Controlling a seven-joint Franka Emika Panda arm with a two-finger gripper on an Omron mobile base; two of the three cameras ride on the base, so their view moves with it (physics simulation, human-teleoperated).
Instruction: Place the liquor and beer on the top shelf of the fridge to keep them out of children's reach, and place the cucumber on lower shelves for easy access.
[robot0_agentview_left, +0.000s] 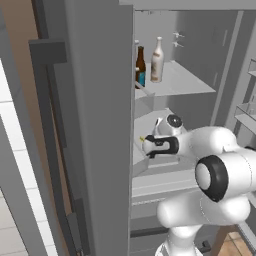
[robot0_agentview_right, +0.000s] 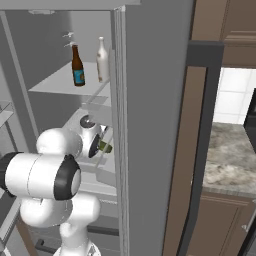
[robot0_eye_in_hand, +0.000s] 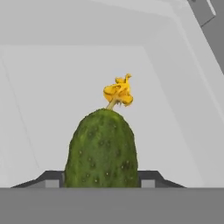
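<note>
Inside the open fridge, the dark brown beer and the pale liquor stand upright side by side on the top shelf. One level down, my gripper reaches in over a lower shelf. It is shut on the green cucumber, whose yellow flower tip points deeper into the fridge. Whether the cucumber rests on the shelf I cannot tell.
The fridge's wide grey door edge stands close beside the arm. Door bins hang on the other side. Grey drawers lie below the gripper. A stone counter and brown cabinets flank the fridge.
</note>
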